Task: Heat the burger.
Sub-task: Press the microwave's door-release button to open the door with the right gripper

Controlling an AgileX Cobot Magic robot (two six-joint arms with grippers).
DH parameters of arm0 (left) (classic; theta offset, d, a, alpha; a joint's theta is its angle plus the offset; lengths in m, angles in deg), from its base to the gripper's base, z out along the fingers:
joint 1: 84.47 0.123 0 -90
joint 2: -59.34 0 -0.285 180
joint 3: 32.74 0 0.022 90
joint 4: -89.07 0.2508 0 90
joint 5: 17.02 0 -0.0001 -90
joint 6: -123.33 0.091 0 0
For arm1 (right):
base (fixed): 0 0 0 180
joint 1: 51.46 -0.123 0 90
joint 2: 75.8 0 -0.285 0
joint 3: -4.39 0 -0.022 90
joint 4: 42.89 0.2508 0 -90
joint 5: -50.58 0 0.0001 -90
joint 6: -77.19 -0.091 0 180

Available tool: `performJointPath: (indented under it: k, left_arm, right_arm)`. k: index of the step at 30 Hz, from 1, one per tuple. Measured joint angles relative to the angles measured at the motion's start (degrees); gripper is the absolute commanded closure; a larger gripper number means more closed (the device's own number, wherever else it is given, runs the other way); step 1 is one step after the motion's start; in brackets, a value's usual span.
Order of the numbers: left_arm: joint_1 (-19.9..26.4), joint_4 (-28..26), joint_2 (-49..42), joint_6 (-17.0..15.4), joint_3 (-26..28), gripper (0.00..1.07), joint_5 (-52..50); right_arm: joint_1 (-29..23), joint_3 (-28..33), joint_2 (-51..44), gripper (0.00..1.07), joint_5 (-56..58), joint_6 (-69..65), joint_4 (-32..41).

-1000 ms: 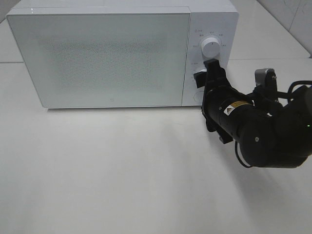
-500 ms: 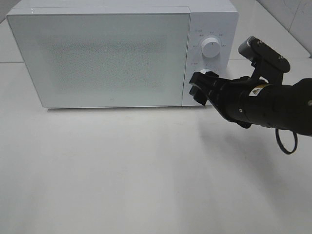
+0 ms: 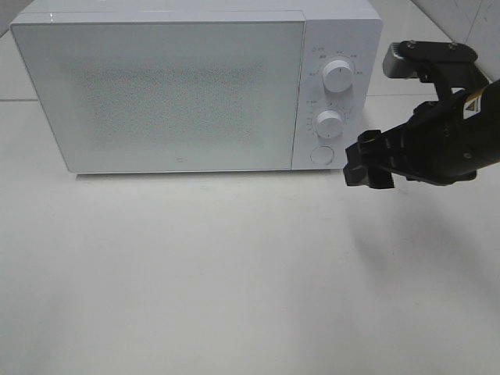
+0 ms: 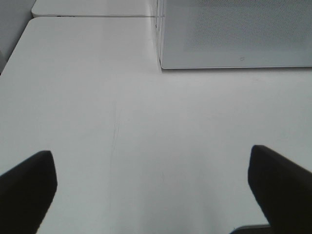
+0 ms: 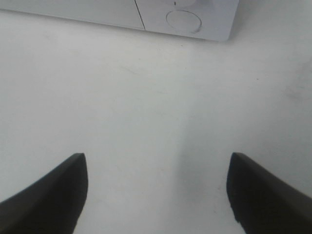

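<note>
The burger is not in view in any frame. The white microwave (image 3: pixel 172 86) stands at the back of the table with its door shut, and the speckled pane hides the inside. My right gripper (image 3: pixel 366 164) hovers just right of the microwave's front right corner, below its lower knob (image 3: pixel 330 123) and touching nothing. In the right wrist view the right gripper (image 5: pixel 156 195) is open with only bare table between its fingers (image 5: pixel 48 195). My left gripper (image 4: pixel 151 190) is open over bare table, in front of the microwave's left corner (image 4: pixel 234 34).
The control panel carries an upper knob (image 3: pixel 338 76) and a round button (image 3: pixel 320 155), which also shows in the right wrist view as a round button (image 5: pixel 183 20). The white table (image 3: pixel 195 273) stretches in front of the microwave. A second table edge (image 4: pixel 87 9) lies behind.
My right gripper has come off the lower knob and pulled back to the right and down, and the arm has swung round. The left gripper has not changed.
</note>
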Motion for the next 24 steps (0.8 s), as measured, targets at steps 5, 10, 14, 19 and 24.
performJointPath:
  k: [5,10,14,19,24]
  left_arm:
    - [0.0,0.0,0.0,0.0,0.0,0.06,0.0]
    - [0.0,0.0,0.0,0.0,0.0,0.06,0.0]
    - [0.0,0.0,0.0,0.0,0.0,0.06,0.0]
    - [0.0,0.0,0.0,0.0,0.0,0.06,0.0]
    - [0.0,0.0,0.0,0.0,0.0,0.06,0.0]
  right_arm:
    - [0.0,-0.63,-3.95,0.32,6.13,-0.29,-2.69]
    - [0.0,-0.63,-9.17,0.31,12.66,-0.34,-2.69]
    - [0.0,-0.63,-15.07,0.31,18.11,-0.34,-2.69]
    - [0.0,-0.63,-19.6,0.31,22.06,-0.11,-2.69]
    - [0.0,-0.52,-25.44,0.31,26.64,0.0,-3.09]
